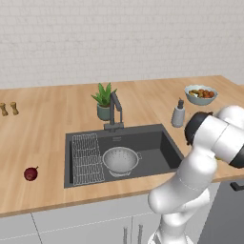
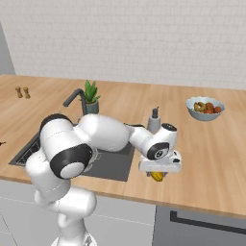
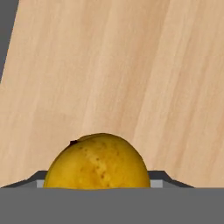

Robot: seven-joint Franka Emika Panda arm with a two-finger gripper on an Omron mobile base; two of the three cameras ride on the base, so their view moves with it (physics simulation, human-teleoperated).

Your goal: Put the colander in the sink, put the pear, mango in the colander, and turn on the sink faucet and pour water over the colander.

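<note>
Sink (image 1: 157, 143): dark basin set into the wooden table (image 1: 47, 133), wire rack (image 1: 87, 159) on its left half
Colander (image 1: 120, 160): sits inside the sink, just right of the rack
Faucet (image 1: 114, 110): behind the sink, a potted plant (image 1: 104, 100) just beside it
Pear (image 1: 31, 173): on the table, well left of the sink
Mango (image 3: 97, 162): on the table right of the sink, near the front edge
Pincer (image 2: 157, 176): low over the mango, fingers either side; I cannot tell whether it grips yet
Soap bottle (image 1: 178, 114): right of the sink
Fruit bowl (image 1: 200, 94): further right, toward the back
</note>
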